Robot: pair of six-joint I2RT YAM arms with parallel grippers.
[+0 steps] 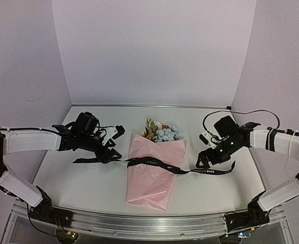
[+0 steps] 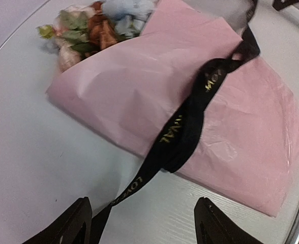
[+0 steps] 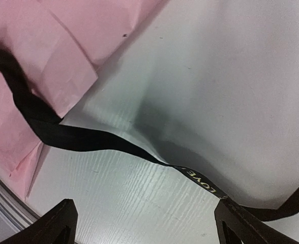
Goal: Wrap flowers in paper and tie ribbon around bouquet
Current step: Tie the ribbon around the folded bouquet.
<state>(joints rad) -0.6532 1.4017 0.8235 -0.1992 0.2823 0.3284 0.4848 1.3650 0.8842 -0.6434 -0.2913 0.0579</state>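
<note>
Bouquet [image 1: 152,178] lying flat on the table [image 3: 215,76] between the two tools, to the inner side of each. The left gripper [image 2: 142,208] and the right gripper [image 3: 145,206] both stand with jaws wide apart, clamped on nothing. The ribbon [image 2: 182,132] lies across the paper [image 2: 139,91], one end trailing past a left finger and the other running close by a right finger. The step in hand appears to be forming the tie. To do it well, each tool should take its own end low and close to the wrap, then draw evenly so the band cinches without sliding the cone or tearing the thin sheet. The bouquet's long axis runs away from the arm bases, with the flowers [image 2: 96,25] pointing to the far side. The ribbon crosses that axis nearly square, from tool to tool.
</note>
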